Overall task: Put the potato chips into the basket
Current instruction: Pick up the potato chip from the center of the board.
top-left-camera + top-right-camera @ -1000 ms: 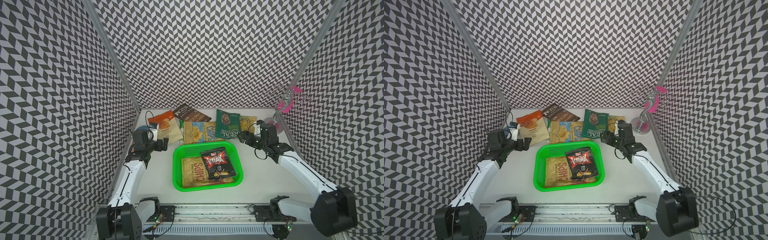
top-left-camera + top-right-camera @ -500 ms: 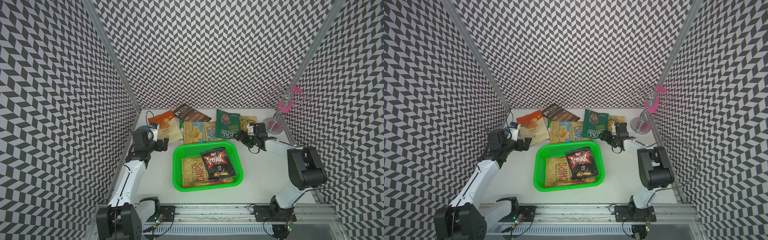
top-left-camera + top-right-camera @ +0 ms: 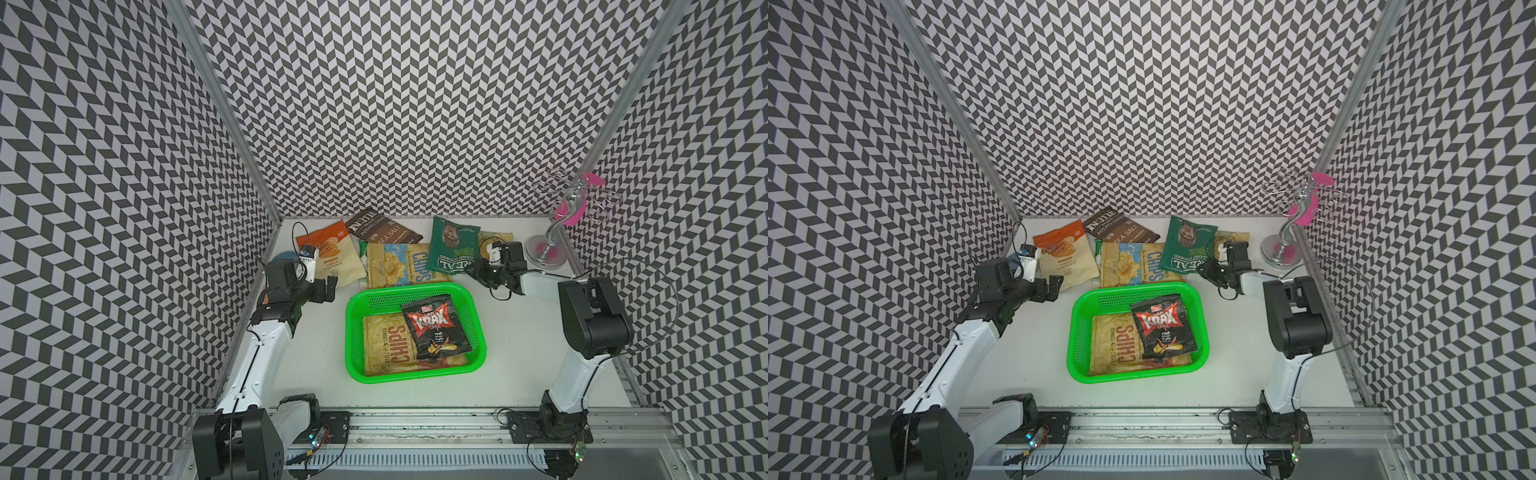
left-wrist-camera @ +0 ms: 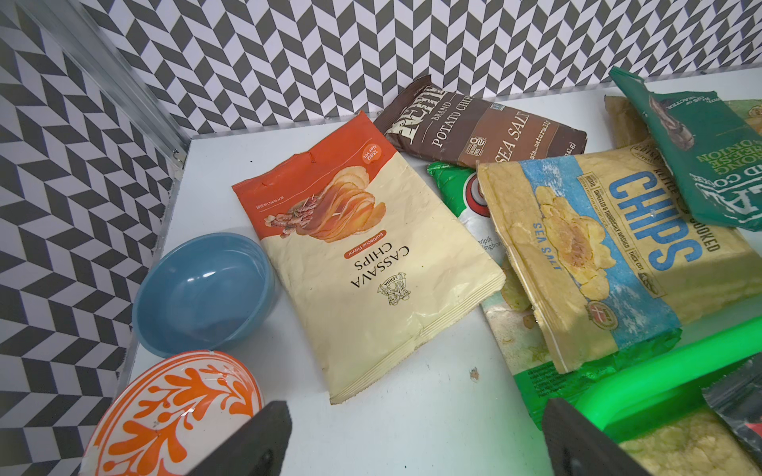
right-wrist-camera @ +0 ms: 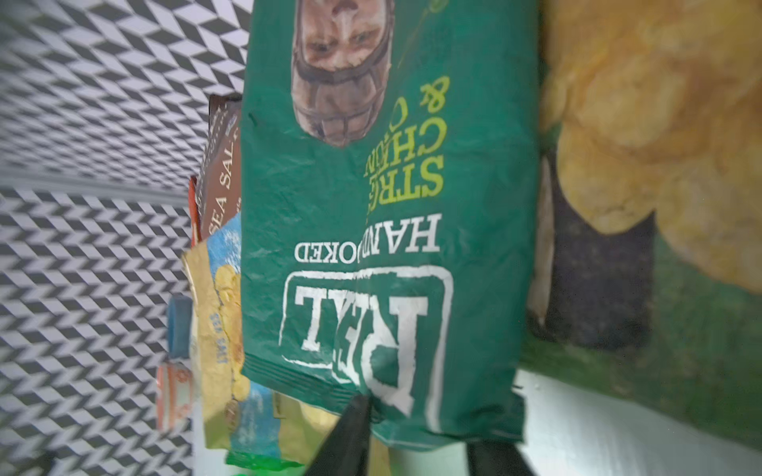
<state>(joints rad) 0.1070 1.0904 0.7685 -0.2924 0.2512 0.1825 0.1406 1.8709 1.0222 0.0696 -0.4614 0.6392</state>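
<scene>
Potato chips [image 3: 1133, 266] lie in two groups. Two bags are inside the green basket [image 3: 415, 376] at the middle of the white table [image 3: 316, 353], and the rest form a row behind the basket's far rim.

Far left of the basket, by the side wall, a blue bowl [image 4: 202, 296] and an orange-patterned bowl [image 4: 173, 412] sit side by side. The left gripper [image 3: 326, 288] hovers just off the basket's far left corner, jaws wide and empty, facing an orange-and-cream bag [image 3: 332, 253].

Behind the basket come a brown bag [image 3: 382, 230] and a tan bag [image 3: 401, 264] that reaches the rim. The tan bag covers a green-and-white bag [image 4: 466, 198]. A dark green bag [image 3: 451, 245] overlaps the tan bag's right edge.

In the basket, a black-and-red bag [image 3: 436, 328] rests partly on another tan bag [image 3: 386, 345].

Off the far right corner, the right gripper [image 3: 471, 271] has its jaws narrowed at the dark green bag's near edge. The blurred wrist view leaves the pinch uncertain. A metal stand [image 3: 544, 253] is further right.

Bare table surrounds the basket's left, right and near sides.

Compared with a second ago, the right arm's elbow is raised and its jaws are closer together. The dark green bag has shifted slightly; the other bags are unmoved.
</scene>
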